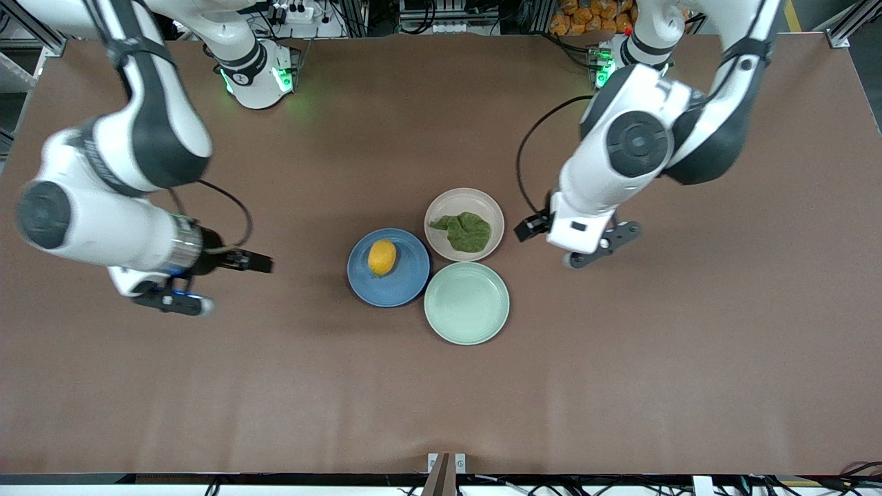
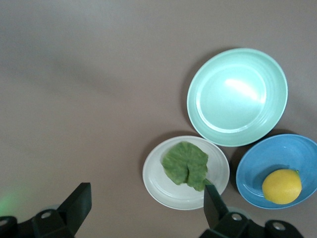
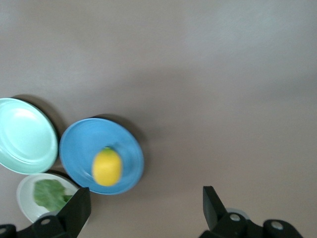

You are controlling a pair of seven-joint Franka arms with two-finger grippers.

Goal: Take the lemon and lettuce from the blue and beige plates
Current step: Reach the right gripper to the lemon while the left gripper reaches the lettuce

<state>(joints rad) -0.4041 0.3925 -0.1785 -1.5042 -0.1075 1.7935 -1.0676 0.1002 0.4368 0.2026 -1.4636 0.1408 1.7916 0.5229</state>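
Observation:
The lemon (image 1: 382, 257) lies on the blue plate (image 1: 406, 282). The lettuce (image 1: 463, 231) lies on the beige plate (image 1: 448, 203), which touches the blue plate. My left gripper (image 1: 582, 238) hangs open and empty over bare table, toward the left arm's end from the beige plate. Its wrist view shows the open gripper (image 2: 146, 198), the lettuce (image 2: 186, 164), the beige plate (image 2: 158, 183) and the lemon (image 2: 281, 186). My right gripper (image 1: 165, 279) hangs open and empty over bare table, toward the right arm's end from the blue plate. Its wrist view shows the open gripper (image 3: 146, 198), the lemon (image 3: 107, 167) and the blue plate (image 3: 77, 146).
An empty pale mint-green plate (image 1: 466, 303) sits beside both plates, nearer to the front camera. It also shows in the left wrist view (image 2: 237, 96) and the right wrist view (image 3: 25, 136). Brown table (image 1: 441, 386) spreads around the plates.

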